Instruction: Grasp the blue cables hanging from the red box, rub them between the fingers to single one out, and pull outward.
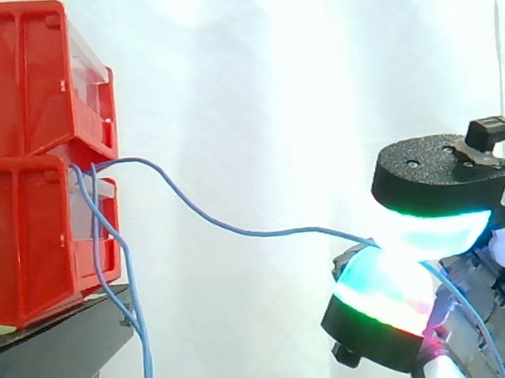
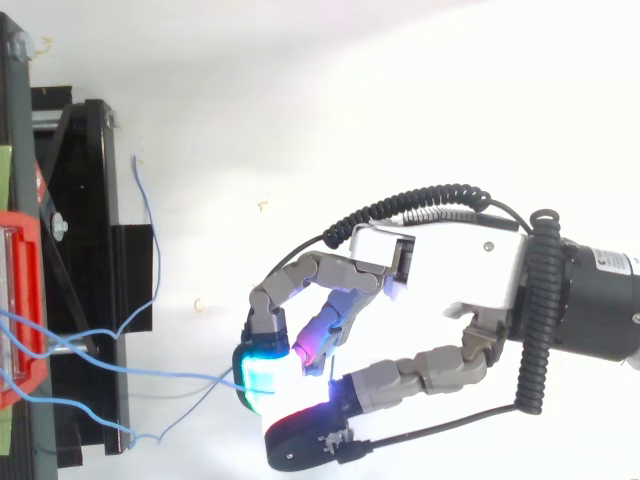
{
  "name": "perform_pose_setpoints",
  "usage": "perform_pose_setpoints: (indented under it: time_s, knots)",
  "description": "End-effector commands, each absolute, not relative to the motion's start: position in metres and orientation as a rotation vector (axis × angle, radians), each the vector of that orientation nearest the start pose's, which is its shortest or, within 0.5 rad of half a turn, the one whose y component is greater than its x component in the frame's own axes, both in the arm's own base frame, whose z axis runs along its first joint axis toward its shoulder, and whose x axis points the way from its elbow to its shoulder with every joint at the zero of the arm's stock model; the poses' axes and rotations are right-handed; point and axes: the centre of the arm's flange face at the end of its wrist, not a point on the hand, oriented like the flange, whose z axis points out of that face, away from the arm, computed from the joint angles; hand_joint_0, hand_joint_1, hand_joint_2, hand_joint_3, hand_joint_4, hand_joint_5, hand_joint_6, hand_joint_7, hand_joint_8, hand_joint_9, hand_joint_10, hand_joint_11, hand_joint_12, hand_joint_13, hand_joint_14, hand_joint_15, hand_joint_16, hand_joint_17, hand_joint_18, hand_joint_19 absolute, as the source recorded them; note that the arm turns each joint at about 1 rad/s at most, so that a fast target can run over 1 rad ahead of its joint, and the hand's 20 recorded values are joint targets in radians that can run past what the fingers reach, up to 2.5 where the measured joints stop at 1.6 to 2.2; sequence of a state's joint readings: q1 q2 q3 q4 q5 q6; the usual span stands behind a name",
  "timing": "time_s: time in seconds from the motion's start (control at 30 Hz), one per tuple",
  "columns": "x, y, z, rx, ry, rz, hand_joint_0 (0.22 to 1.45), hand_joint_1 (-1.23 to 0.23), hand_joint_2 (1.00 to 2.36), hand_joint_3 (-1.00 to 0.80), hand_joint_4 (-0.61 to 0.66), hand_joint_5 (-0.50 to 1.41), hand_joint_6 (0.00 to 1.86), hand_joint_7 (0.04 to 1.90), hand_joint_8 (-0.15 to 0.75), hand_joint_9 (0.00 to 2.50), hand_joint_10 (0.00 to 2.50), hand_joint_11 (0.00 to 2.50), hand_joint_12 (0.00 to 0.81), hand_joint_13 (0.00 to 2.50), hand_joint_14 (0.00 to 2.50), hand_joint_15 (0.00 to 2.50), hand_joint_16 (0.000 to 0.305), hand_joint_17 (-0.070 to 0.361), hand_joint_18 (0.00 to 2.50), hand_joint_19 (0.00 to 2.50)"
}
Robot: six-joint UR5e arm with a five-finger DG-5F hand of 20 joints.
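Hand (image 2: 470,280) up front is pinching one blue cable (image 1: 238,229) between its glowing pads (image 1: 430,227). That cable sags back to the red box (image 1: 28,233), where the other blue cables (image 1: 142,338) dangle off the side view's bottom edge.

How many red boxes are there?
2. The upper red box sits stacked on the lower red box, which rests on the black stand. One blue cable runs from the boxes to the hand pinching it. More boxes may be hidden beyond the picture's edge.
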State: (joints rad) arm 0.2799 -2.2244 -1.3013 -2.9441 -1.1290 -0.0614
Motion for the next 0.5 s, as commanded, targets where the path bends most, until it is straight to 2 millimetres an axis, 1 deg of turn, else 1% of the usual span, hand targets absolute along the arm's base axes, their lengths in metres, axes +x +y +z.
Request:
perform_pose_setpoints:
  time_s: [0.0,0.47]
  knots:
    - [0.7135,0.0216,0.2379,1.313,1.277,0.91,0.57,-0.87,1.02,0.01,-0.01,-0.06,0.91,1.09,0.398,1.08,0.01,0.48,0.38,1.03,0.02,0.66,0.055,0.125,0.98,0.53]
    - [0.7138,0.0217,0.2386,1.312,1.276,0.911,0.57,-0.87,1.03,0.01,-0.02,-0.06,0.91,1.07,0.398,1.09,0.01,0.49,0.382,1.03,0.02,0.67,0.055,0.124,0.97,0.54]
